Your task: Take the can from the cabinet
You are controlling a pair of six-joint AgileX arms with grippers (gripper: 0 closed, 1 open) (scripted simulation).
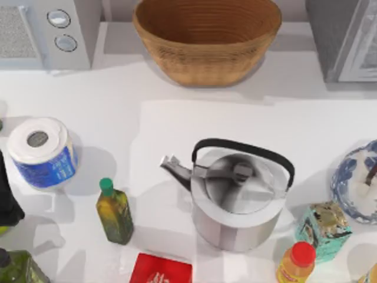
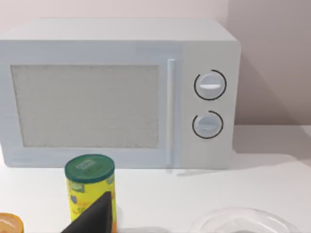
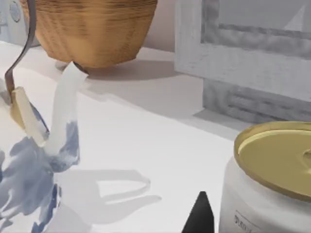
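The cabinet (image 1: 346, 40) is a grey box with a pale framed door at the table's back right; in the right wrist view the cabinet (image 3: 243, 53) stands behind a bare stretch of table. The can is hidden. My left arm (image 1: 8, 197) sits low at the table's left edge. A dark tip of my left gripper (image 2: 92, 216) pokes in front of a yellow tub with a green lid (image 2: 90, 187), facing the microwave (image 2: 116, 92). A dark tip of my right gripper (image 3: 199, 216) shows beside a white jar with a gold lid (image 3: 274, 179).
A wicker basket (image 1: 206, 41) stands at the back middle, the microwave (image 1: 47, 32) at the back left. A steel kettle (image 1: 238, 197) fills the centre. Around it are a paper roll (image 1: 41, 150), an oil bottle (image 1: 115, 212), a red box (image 1: 162, 270), a blue-white teapot (image 1: 359, 183) and a juice bottle (image 1: 294, 264).
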